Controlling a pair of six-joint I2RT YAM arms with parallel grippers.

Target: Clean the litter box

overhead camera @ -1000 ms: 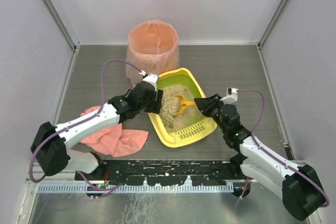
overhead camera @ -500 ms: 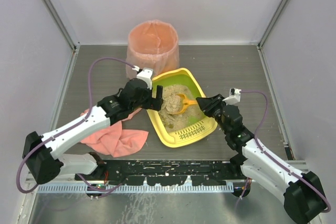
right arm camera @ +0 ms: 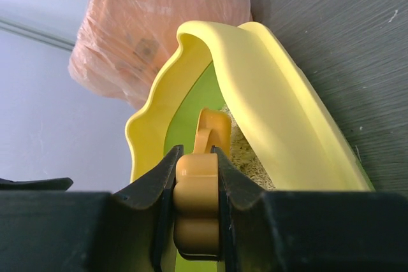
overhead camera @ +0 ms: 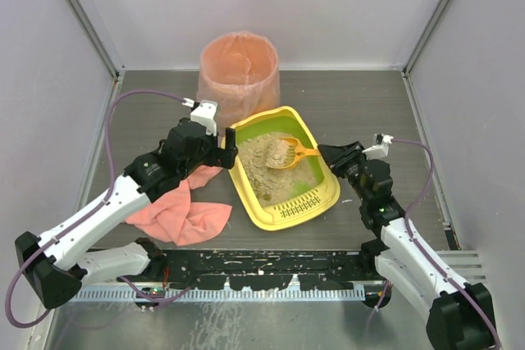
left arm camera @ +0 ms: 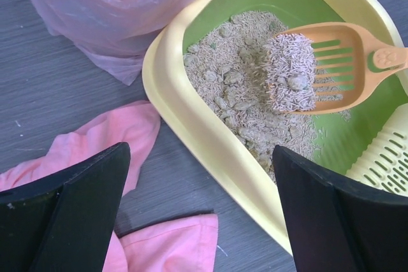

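The yellow litter box (overhead camera: 248,200) with lime-green inside, beige litter and a slotted grate at its near end lies mid-table; it also shows in the left wrist view (left arm camera: 210,148) and the right wrist view (right arm camera: 287,113). My right gripper (overhead camera: 328,153) is shut on the handle of the orange slotted scoop (overhead camera: 285,153), which is lifted over the box with litter and clumps in it (left arm camera: 319,68). The handle (right arm camera: 196,202) sits between the fingers (right arm camera: 239,186). My left gripper (overhead camera: 225,153) is open and empty beside the box's left rim.
The tall round pink-lined bin (overhead camera: 239,71) stands just behind the box, also in the left wrist view (left arm camera: 108,4). A pink cloth (overhead camera: 176,215) lies left of the box under my left arm. Walls close in on three sides.
My left gripper let go of the box's left rim and drew back to the left. My right gripper raised the scoop out of the litter and pulled right with a load.
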